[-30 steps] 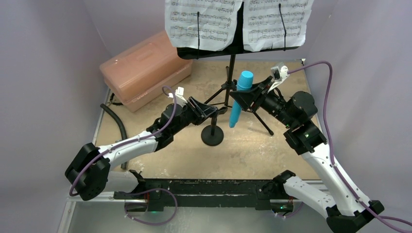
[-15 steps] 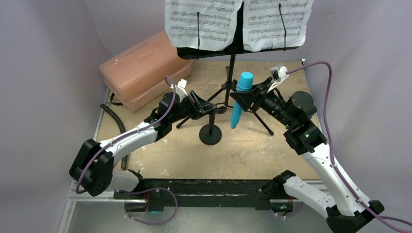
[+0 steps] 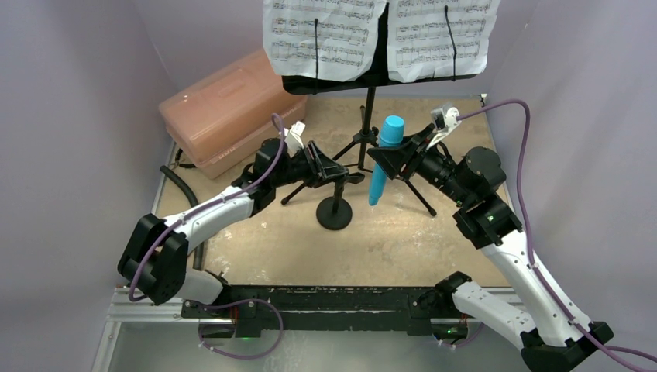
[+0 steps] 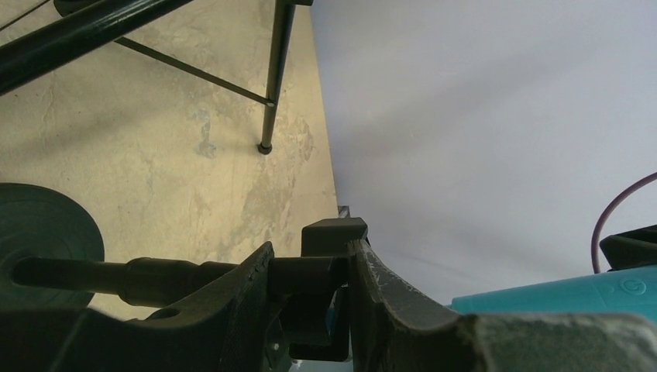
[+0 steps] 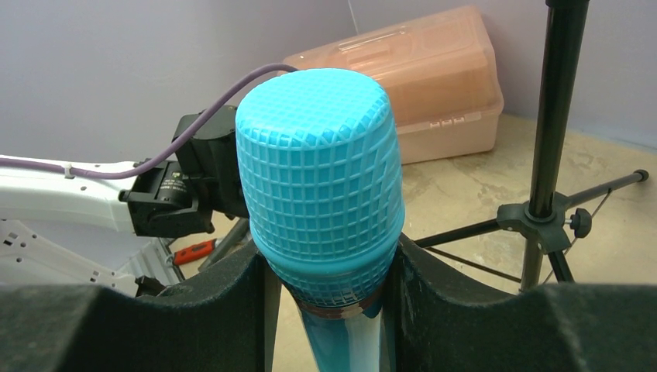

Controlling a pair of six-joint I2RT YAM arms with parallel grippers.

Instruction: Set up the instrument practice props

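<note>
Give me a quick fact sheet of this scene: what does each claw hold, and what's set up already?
Left gripper: shut on the mic stand post
Right gripper: shut on the cyan microphone, roughly upright
Music stand: standing, two sheet-music pages on its desk
Microphone in stand: not yet
Also there: pink plastic box, back left

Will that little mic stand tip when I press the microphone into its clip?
Probably top-heavy: the mic stand has a thin pole on a small round base, so a sideways push would likely tip it. The left gripper clamped at its top should steady it. The microphone looks bulky beside it.
</note>
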